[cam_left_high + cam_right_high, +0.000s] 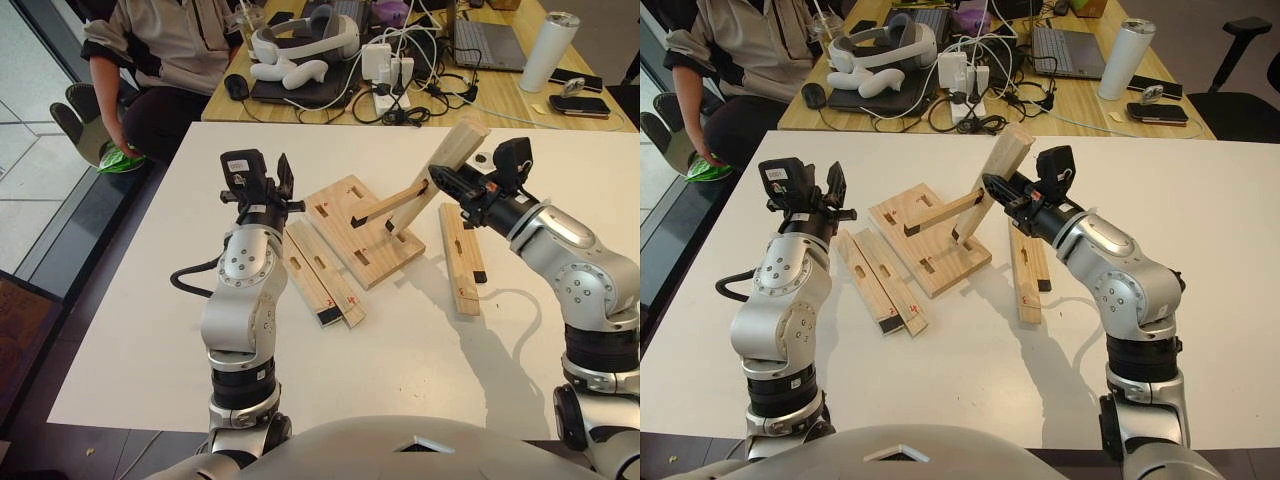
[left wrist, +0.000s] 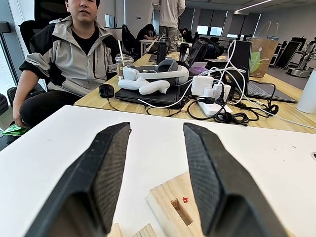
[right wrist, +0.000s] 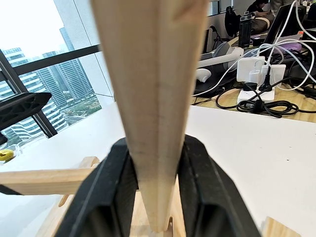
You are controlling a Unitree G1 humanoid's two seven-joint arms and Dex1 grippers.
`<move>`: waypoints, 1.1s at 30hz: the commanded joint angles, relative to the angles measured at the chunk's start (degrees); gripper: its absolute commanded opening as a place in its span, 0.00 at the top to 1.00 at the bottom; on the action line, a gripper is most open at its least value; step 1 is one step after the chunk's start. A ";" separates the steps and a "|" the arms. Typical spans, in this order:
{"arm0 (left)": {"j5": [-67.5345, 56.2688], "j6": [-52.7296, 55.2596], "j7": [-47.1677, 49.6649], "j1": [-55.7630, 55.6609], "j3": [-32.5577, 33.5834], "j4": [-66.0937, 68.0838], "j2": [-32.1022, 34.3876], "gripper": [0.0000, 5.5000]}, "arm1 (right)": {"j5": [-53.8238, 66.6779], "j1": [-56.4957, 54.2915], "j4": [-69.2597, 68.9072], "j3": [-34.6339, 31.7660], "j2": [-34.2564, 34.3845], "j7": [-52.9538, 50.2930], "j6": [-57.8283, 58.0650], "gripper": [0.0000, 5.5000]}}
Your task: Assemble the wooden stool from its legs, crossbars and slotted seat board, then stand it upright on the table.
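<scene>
Desk (image 1: pixel 420 350): white top, stool parts spread over its middle.

Slotted seat board (image 1: pixel 340 215): lies flat near the desk centre, turned diagonally, with several slots visible in its top face.

Right jaws: clamped on a leg (image 1: pixel 452 160), gripping it on both flat sides about mid-length. The right wrist view shows the pads (image 3: pixel 108 187) pressed against the wood. The leg is tilted, upper end away from the robot, lower end down on the seat board near its right corner. Cannot tell whether that end sits in a slot.

Crossbar (image 1: pixel 390 205): joined to the side of the held leg and sticking out to the robot's left, above the board. Its dark-tipped free end hangs over the board's middle.

Left jaws: part open, holding nothing, raised above the desk just left of the board. In the left wrist view the black ribbed pads (image 2: pixel 111 168) frame the board's near corner and one slot.

Loose parts: two wooden bars (image 1: pixel 322 275) lie flat side by side, touching, just left of the board, one with a dark end toward the robot. More bars (image 1: pixel 462 260) lie flat to the right of the board, under the right forearm.

Behind: wooden work table (image 1: pixel 500 85) with headset (image 1: pixel 305 40), cables and a white tumbler (image 1: pixel 548 50).
</scene>
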 commanded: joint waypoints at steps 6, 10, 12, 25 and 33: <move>1.13 1.56 0.74 1.40 -0.02 -2.06 -0.99 0.64 | -0.73 1.29 -3.19 -2.34 -4.48 2.63 3.51 0.82; 0.96 2.05 0.36 1.12 -0.14 -2.08 -0.90 0.64 | -1.88 4.34 -4.08 -2.08 -4.15 2.54 3.37 0.82; 0.87 2.26 0.04 0.77 -0.14 -1.90 -0.72 0.64 | -2.13 5.08 -4.38 -1.86 -3.13 1.89 3.10 0.82; 1.97 3.56 1.97 4.06 -2.65 -4.56 -4.04 0.64 | -3.93 -1.85 -0.46 0.98 -0.22 2.64 3.08 0.82; 2.14 3.71 3.51 6.57 -4.19 -6.25 -5.34 0.64 | -4.11 -1.43 -0.62 -0.47 -1.32 3.15 3.72 0.82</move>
